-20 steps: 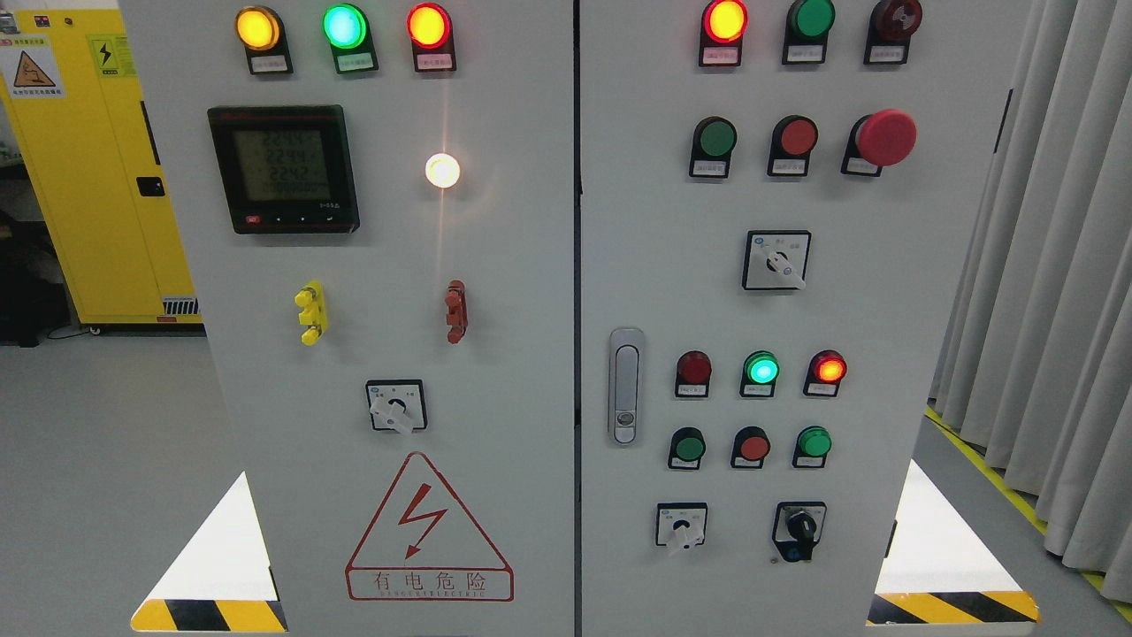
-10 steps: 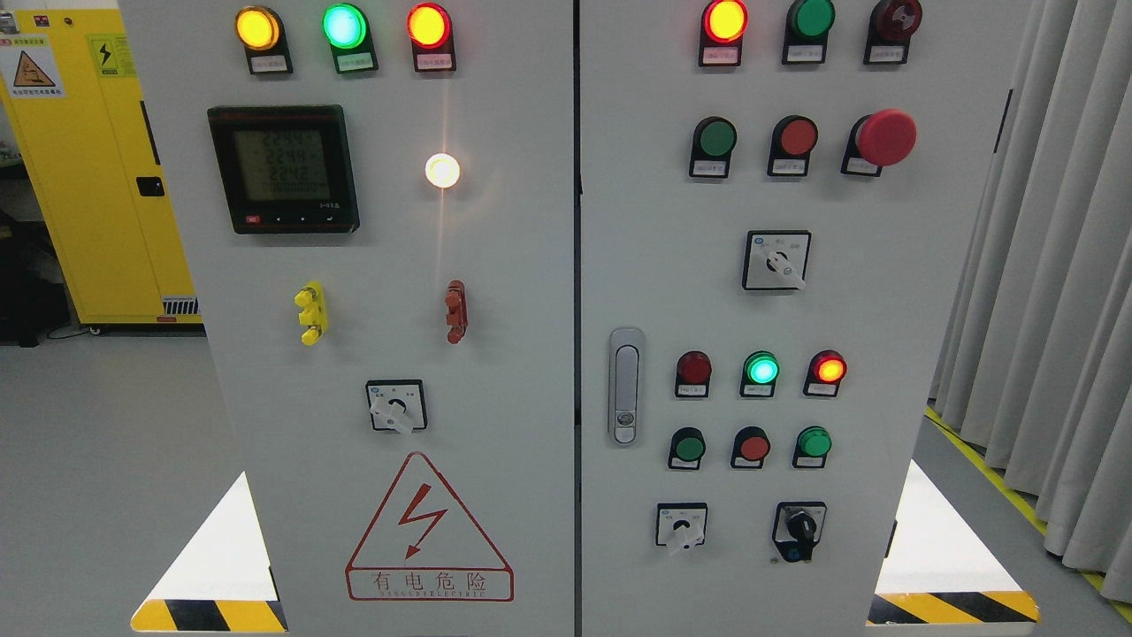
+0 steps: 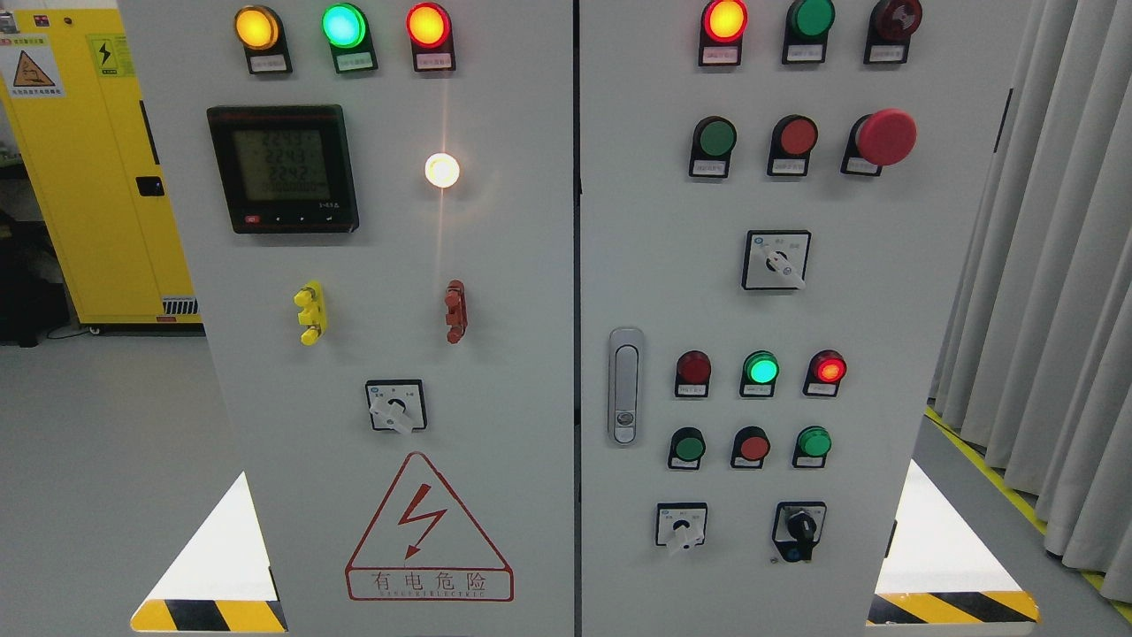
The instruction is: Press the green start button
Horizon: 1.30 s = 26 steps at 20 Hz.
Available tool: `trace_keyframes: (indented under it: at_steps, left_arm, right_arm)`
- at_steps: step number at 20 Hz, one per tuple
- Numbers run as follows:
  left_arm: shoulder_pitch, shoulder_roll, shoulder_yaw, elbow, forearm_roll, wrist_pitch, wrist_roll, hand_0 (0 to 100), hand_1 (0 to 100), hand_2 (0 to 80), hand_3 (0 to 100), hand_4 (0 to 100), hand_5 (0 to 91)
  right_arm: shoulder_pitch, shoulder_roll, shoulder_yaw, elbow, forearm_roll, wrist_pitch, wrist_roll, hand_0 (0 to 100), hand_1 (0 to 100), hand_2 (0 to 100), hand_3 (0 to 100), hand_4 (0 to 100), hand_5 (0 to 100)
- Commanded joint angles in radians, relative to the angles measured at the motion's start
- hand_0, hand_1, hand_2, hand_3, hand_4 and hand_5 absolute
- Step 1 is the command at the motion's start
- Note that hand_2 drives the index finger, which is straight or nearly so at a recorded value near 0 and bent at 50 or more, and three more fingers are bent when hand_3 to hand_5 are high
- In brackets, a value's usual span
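Change: nothing on the cabinet has shifted since the earlier frames; only the meter digits flicker, and no arm has come into sight.
Green start button (image 3: 715, 138): upper part of the right door, first in a row of three, unlit, a small label plate under it. Which green button is the start one cannot be read from the labels; this is the likeliest.
Row mates: red button (image 3: 798, 137) just beside it, then the red mushroom stop (image 3: 886, 137) at the row's right end.
Above: red lamp (image 3: 725, 19) glowing, green lamp (image 3: 811, 17) dark.
Below: rotary selector (image 3: 777, 260), then the door handle (image 3: 626, 385) near the door's left edge.
Lower cluster: lit green indicator (image 3: 761, 368) between two red ones; two more green buttons (image 3: 687, 448) (image 3: 813, 442) beneath, a red one between them.
Left door: digital meter (image 3: 284, 169), bright white lamp (image 3: 442, 171), electric hazard triangle (image 3: 429, 528).
Surroundings: yellow cabinet (image 3: 88, 177) far left, grey curtain (image 3: 1052, 265) right.
Robot hands: neither shows, so their fingers cannot be judged.
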Motion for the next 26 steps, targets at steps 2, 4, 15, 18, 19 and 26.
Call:
trace_keyframes:
  at_steps: [2, 4, 15, 18, 19, 26]
  left_arm:
    - [-0.025, -0.025, -0.002, -0.028, -0.001, 0.0, -0.001, 12, 56, 0.0, 0, 0, 0.0]
    - [-0.023, -0.025, -0.002, -0.028, -0.001, 0.0, -0.001, 12, 56, 0.0, 0, 0, 0.0]
    - [-0.025, -0.025, -0.002, -0.028, -0.001, 0.0, -0.001, 12, 56, 0.0, 0, 0, 0.0]
    - [-0.023, -0.025, -0.002, -0.028, -0.001, 0.0, -0.001, 12, 56, 0.0, 0, 0, 0.0]
    - [-0.023, -0.025, -0.001, -0.028, -0.001, 0.0, -0.001, 12, 56, 0.0, 0, 0, 0.0]
    - [-0.025, -0.025, -0.002, -0.028, -0.001, 0.0, -0.001, 12, 56, 0.0, 0, 0, 0.0]
  right_arm:
    - [-0.104, 0.002, -0.093, -0.364, 0.238, -0.007, -0.018, 22, 67, 0, 69, 73, 63]
    - [-0.147, 0.002, -0.103, -0.384, 0.293, -0.005, -0.032, 23, 67, 0, 69, 73, 63]
    - [-0.287, 0.006, -0.115, -0.505, 0.385, 0.075, -0.068, 25, 70, 0, 70, 74, 66]
    - [-0.335, 0.006, -0.106, -0.502, 0.425, 0.116, -0.063, 25, 70, 0, 71, 76, 66]
    - [-0.342, 0.005, -0.103, -0.5, 0.436, 0.131, -0.061, 25, 70, 0, 72, 76, 67]
    - [-0.405, 0.006, -0.026, -0.46, 0.491, 0.194, -0.058, 24, 71, 0, 72, 74, 69]
